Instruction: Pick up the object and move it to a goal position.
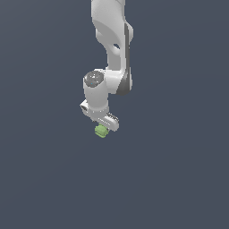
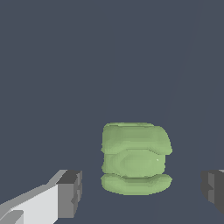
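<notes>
Pincer (image 2: 142, 192) spread wide beside the green object (image 2: 135, 158)

Flat dark floor (image 1: 179, 179) all round, no obstacles; gripper (image 2: 140, 192) jaws spread wide, object (image 2: 135, 158) between the fingers (image 2: 70, 194), clear gap on each side; in exterior view object (image 1: 101, 130) just under the gripper (image 1: 107, 125)

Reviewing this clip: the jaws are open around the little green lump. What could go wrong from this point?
1. The green lumpy object sits closer to one finger than the other, so closing may shove it sideways before both pads touch.
2. Its ridged, rounded sides may let it slip or roll out when lifted.
3. In the exterior view the object is small and far away, so grasp depth cannot be confirmed.
</notes>
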Action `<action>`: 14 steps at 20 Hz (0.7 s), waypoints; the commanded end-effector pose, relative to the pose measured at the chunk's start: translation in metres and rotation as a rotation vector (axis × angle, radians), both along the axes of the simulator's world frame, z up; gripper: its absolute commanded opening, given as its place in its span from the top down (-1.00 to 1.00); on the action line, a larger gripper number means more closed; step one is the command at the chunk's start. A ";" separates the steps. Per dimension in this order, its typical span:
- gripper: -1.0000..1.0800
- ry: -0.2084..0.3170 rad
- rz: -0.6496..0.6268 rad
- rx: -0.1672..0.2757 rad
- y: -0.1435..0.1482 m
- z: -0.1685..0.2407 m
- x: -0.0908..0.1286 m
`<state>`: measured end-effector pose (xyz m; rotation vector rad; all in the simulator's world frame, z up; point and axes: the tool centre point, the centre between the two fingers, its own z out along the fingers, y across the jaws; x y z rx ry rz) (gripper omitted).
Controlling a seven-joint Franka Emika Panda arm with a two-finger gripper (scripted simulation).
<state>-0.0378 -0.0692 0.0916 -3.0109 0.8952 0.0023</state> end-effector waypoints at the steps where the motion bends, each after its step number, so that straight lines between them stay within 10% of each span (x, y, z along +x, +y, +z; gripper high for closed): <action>1: -0.92 -0.001 -0.011 -0.001 -0.002 -0.001 0.000; 14: -0.92 -0.001 -0.010 -0.001 -0.002 -0.041 -0.002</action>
